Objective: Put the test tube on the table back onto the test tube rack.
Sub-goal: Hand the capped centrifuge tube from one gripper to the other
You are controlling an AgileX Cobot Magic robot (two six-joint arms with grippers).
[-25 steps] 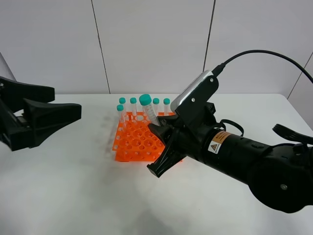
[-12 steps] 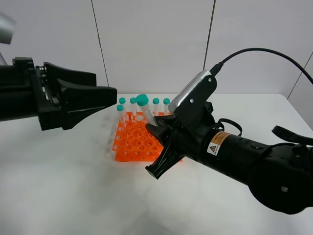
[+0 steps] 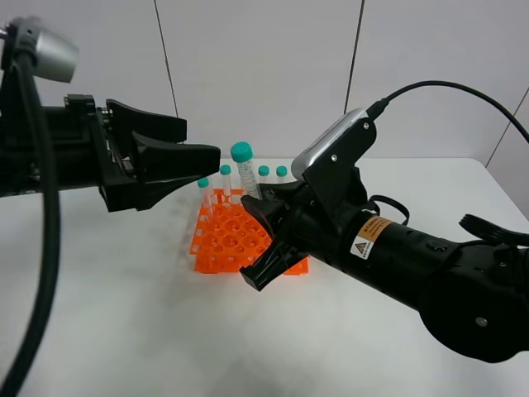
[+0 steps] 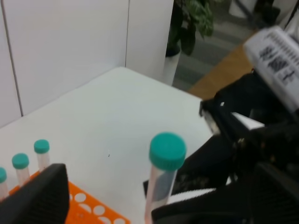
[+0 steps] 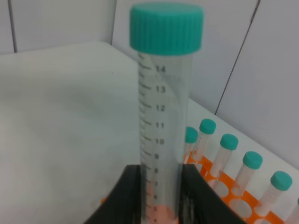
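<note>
Exterior high view, centre: right gripper [image 5: 159, 193], clamped on the test tube [image 3: 246, 175], should hold it still for the left gripper to take; left gripper [image 3: 201, 145] gapes.

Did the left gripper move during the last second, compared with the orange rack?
Yes. In the high view the left gripper moved right and slightly up, from the left edge toward the rack, its tips now near the tube.

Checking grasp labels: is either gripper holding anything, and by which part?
The right gripper grips the test tube by its lower section, cap up, above the test tube rack. The left gripper is open and empty.
</note>
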